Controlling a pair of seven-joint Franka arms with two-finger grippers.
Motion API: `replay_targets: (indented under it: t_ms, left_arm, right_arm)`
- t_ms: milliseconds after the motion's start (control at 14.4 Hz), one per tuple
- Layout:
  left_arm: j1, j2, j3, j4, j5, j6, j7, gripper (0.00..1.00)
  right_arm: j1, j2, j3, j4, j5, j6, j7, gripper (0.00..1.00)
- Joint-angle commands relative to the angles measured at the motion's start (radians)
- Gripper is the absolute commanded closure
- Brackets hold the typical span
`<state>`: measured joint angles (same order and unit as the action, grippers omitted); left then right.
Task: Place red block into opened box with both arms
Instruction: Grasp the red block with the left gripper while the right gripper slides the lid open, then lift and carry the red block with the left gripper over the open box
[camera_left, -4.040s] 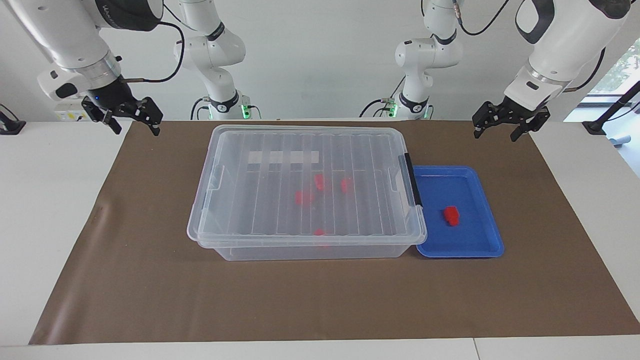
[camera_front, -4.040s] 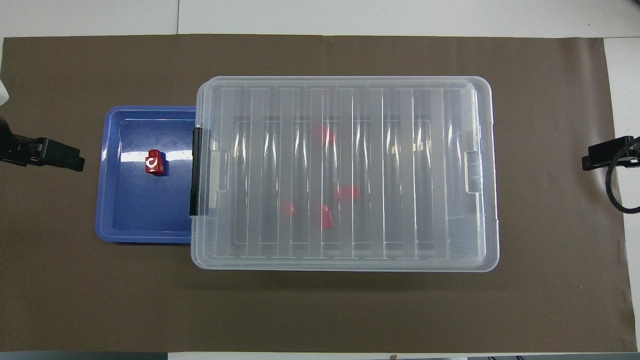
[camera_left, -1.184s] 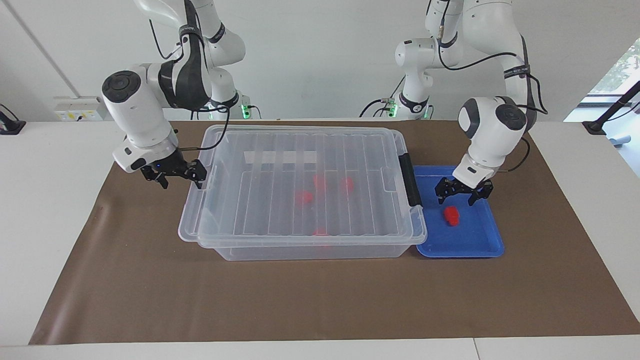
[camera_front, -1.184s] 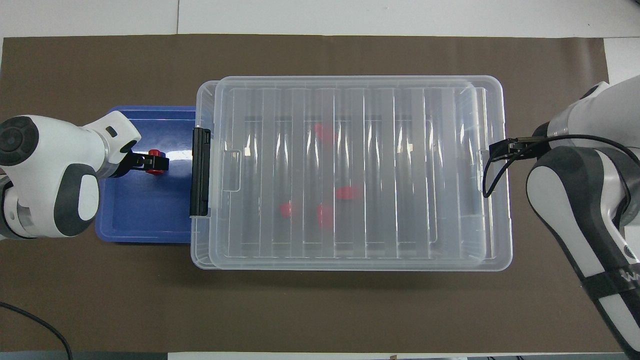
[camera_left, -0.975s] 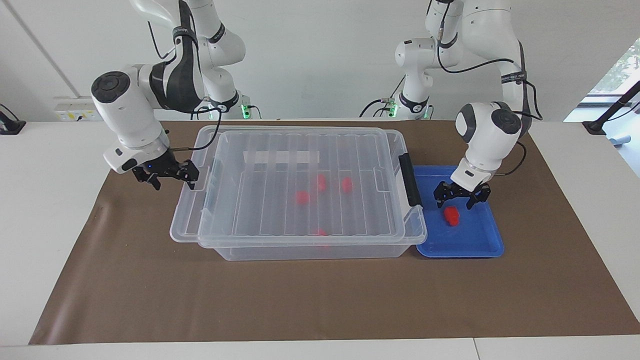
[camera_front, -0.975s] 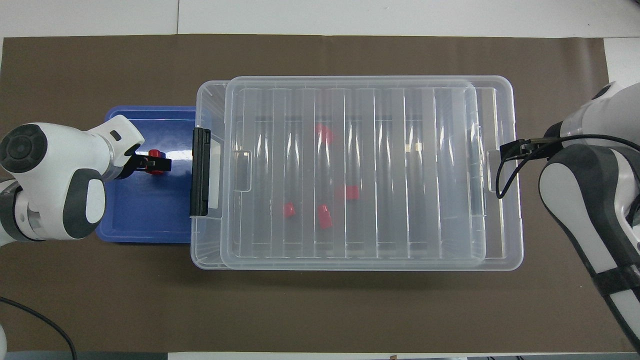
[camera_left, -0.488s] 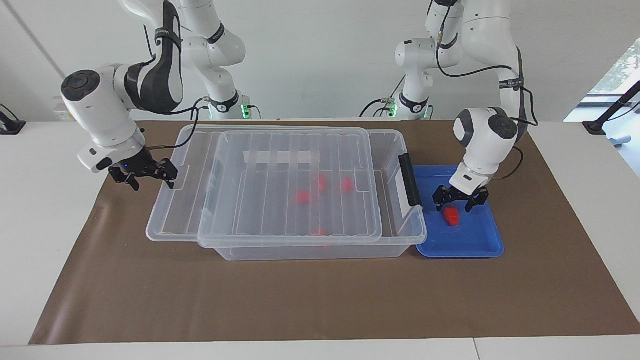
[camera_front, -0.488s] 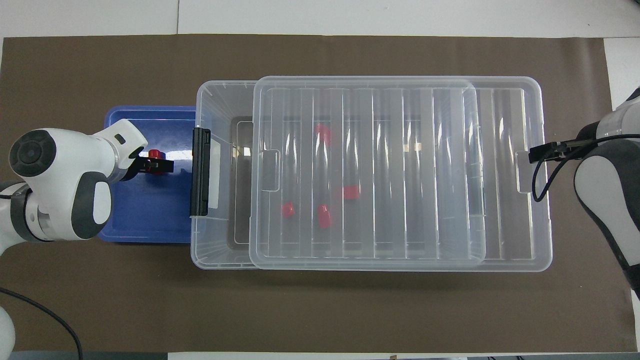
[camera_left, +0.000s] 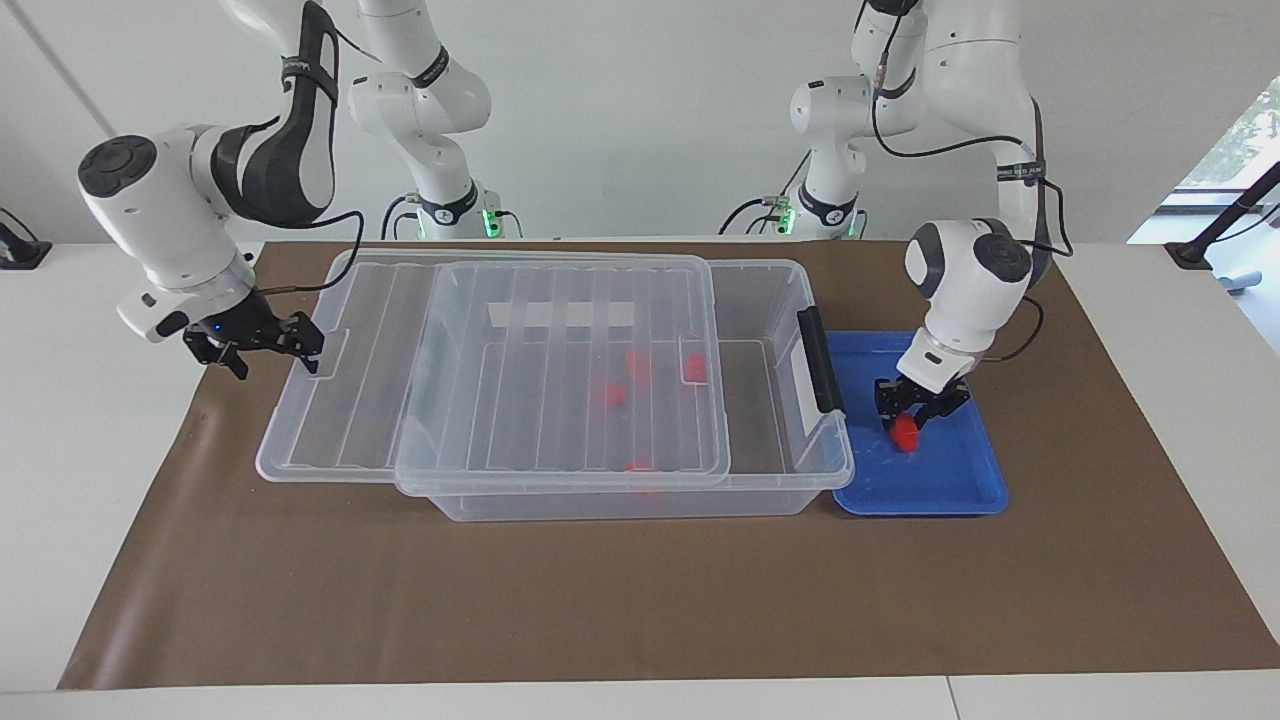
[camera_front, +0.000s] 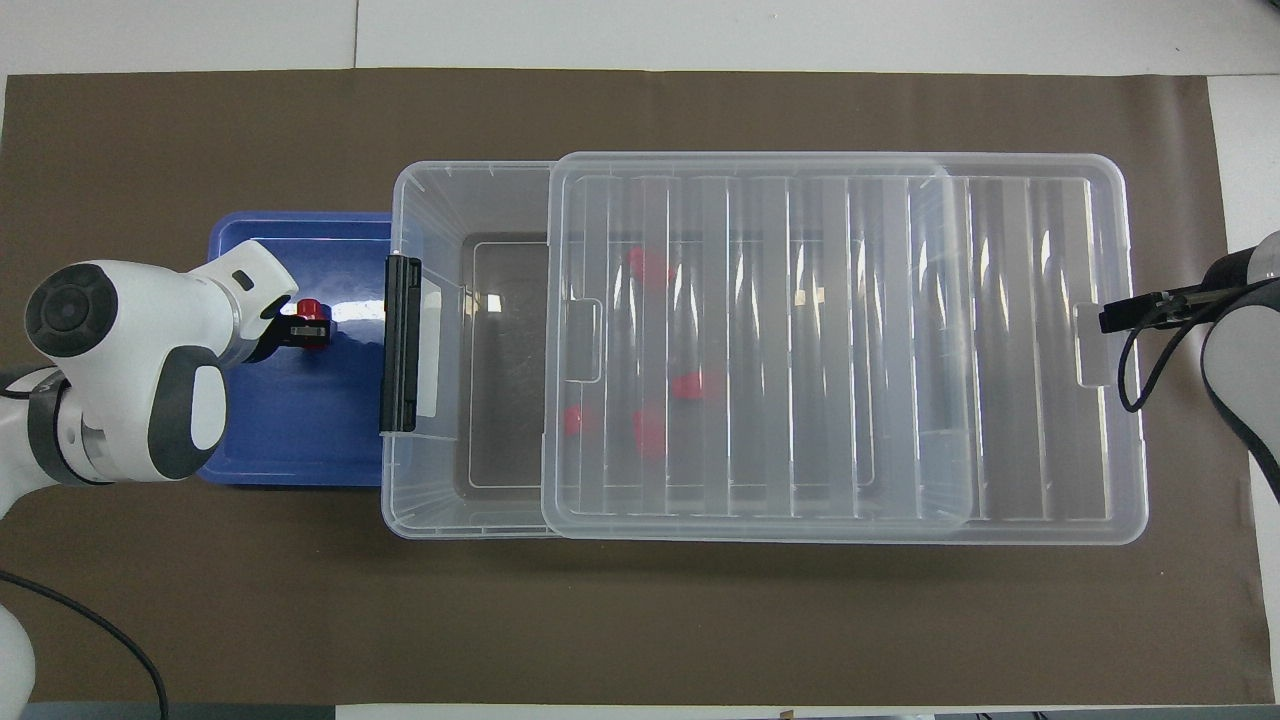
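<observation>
The left arm bends down from up high, and its white wrist points straight down into the blue tray (camera_left: 960, 480), which sits right beside the box (camera_left: 790, 470) at the end with the black handle (camera_left: 818, 360). The left gripper (camera_left: 908, 420) is closing around the red block (camera_left: 905, 432), and the block is low in the tray, touching or almost touching its floor. The right arm reaches down at the other end of the box. The right gripper (camera_left: 262, 352) has its fingers spread wide at the tab of the clear lid (camera_left: 330, 400), but I cannot tell if it is holding the tab. The lid lies flat and sticks out past the box on that side, so the part of the box next to the tray is open on top. More red blocks (camera_left: 612, 394) lie inside the box under the lid.
</observation>
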<state>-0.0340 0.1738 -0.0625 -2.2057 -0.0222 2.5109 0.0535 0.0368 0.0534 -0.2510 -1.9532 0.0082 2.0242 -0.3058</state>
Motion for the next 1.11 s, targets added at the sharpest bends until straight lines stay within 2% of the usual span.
replay_targets:
  t_ms: [0,139,348,557,697,836,1045]
  left_arm:
    - [0.000,-0.010,0.004,-0.028,0.010,0.040,-0.012,1.00]
    - [0.000,-0.017,0.007,-0.019,0.010,0.029,-0.014,1.00]
    - [-0.001,-0.098,0.009,-0.002,0.010,-0.055,-0.011,1.00]
    - [-0.017,-0.190,0.006,0.098,0.013,-0.287,-0.012,1.00]
    - [-0.033,-0.220,-0.016,0.209,0.013,-0.468,-0.017,1.00]
    - [-0.079,-0.223,-0.025,0.289,0.013,-0.576,-0.068,1.00]
    - [-0.223,-0.212,-0.028,0.317,0.049,-0.545,-0.286,1.00]
  right_arm:
    - [-0.043,-0.012,0.006,-0.020,-0.004,0.021,-0.064,0.00]
    - [-0.061,-0.010,0.006,-0.016,-0.005,0.021,-0.091,0.00]
    - [-0.080,-0.010,0.006,-0.016,-0.007,0.021,-0.114,0.00]
    - [-0.103,-0.009,0.006,-0.012,-0.007,0.021,-0.142,0.00]
    - [-0.110,-0.007,0.004,-0.006,-0.008,0.021,-0.151,0.00]
    - [-0.117,-0.007,0.004,-0.006,-0.008,0.021,-0.153,0.00]
    - [-0.121,-0.006,0.004,0.002,-0.008,0.018,-0.153,0.00]
